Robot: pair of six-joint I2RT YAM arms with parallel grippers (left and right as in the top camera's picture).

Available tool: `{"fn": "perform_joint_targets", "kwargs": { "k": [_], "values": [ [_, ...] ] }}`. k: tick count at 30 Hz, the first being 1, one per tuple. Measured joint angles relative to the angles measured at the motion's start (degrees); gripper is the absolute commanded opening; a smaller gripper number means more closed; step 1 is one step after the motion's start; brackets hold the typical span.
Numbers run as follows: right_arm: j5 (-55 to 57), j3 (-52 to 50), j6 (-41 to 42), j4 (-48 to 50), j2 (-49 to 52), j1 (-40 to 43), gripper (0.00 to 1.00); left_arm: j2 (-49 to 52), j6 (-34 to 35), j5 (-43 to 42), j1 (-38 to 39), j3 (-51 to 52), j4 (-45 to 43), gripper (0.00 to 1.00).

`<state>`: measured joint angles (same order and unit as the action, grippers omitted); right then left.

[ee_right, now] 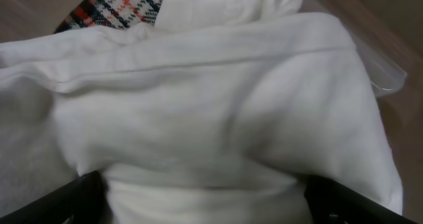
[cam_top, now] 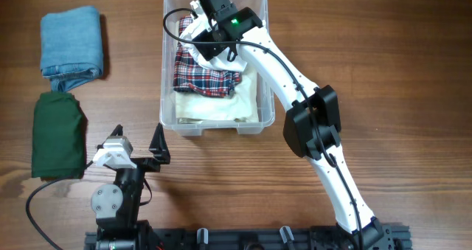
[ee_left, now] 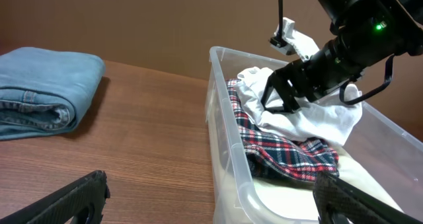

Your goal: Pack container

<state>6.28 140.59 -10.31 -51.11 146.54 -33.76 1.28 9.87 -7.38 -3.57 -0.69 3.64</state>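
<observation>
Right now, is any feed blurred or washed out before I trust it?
Overhead: evenly lit, sharp, the container rim clear. Left wrist: sharp on the right gripper, its own fingers soft. Right wrist: the white cloth fills it, nearly featureless.

The container (cam_top: 217,129) stands at the far middle of the bench (cam_top: 383,73). In it a flat cloth (cam_top: 221,106) lies at the bottom, a shirt (cam_top: 203,77) lies on that, and a crumpled garment (ee_left: 304,121) lies on the shirt at the far end. My right hand (ee_left: 281,98) is inside, down on that garment. Far left lie folded jeans (cam_top: 71,40), and just near of them a folded cloth (cam_top: 57,136). My left hand (cam_top: 138,138) sits right of it, near of the container's left corner.
</observation>
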Motion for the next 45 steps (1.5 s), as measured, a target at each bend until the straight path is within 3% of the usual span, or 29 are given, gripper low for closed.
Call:
{"fn": "perform_joint_targets", "kwargs": {
  "k": [5,12,18,29,37,45],
  "values": [
    [-0.02,-0.02,-0.5,-0.98,-3.08,0.0,1.0,0.0,0.0,0.0,0.0,0.0,0.0,1.0],
    [-0.02,-0.22,0.04,-1.57,-16.59,0.15,1.0,0.0,0.0,0.0,0.0,0.0,0.0,1.0],
    [0.22,0.0,6.27,-4.0,-27.02,3.58,1.0,0.0,0.0,0.0,0.0,0.0,0.0,1.0],
    [0.9,0.09,24.04,-15.43,-27.61,22.08,1.0,0.0,0.0,0.0,0.0,0.0,0.02,1.0],
    [1.09,0.09,27.21,-21.97,-27.61,30.25,1.0,0.0,0.0,0.22,0.0,0.0,0.0,1.0],
    [1.07,0.11,27.23,-23.61,-27.61,31.08,1.0,0.0,0.0,0.13,0.0,0.0,-1.31,1.0]
  ]
}}
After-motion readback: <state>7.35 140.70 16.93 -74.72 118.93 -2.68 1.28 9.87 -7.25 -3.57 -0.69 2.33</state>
